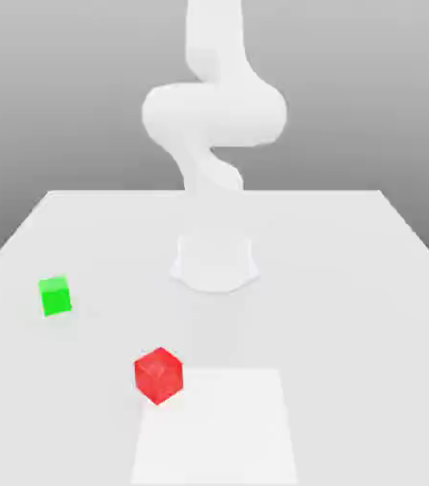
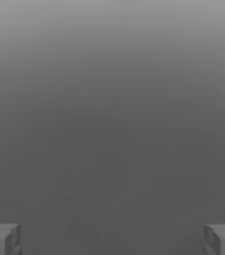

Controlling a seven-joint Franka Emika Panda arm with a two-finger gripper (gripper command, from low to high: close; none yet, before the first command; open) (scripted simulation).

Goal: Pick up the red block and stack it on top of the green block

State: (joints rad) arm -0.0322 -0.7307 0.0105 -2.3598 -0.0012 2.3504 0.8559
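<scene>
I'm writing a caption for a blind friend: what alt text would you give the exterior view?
A white robot arm rises from a round base on a pale table. A small green block sits on the table toward the exterior view's left. A red block, apart from it, lies nearer the camera beside a brighter white square patch.

Camera setup as I see it from here

Exterior view sits high in front of the table, angled down, facing the arm's base. Hand view looks out between two wide-apart fingertips at plain grey backdrop. I spot no shared area.
</scene>
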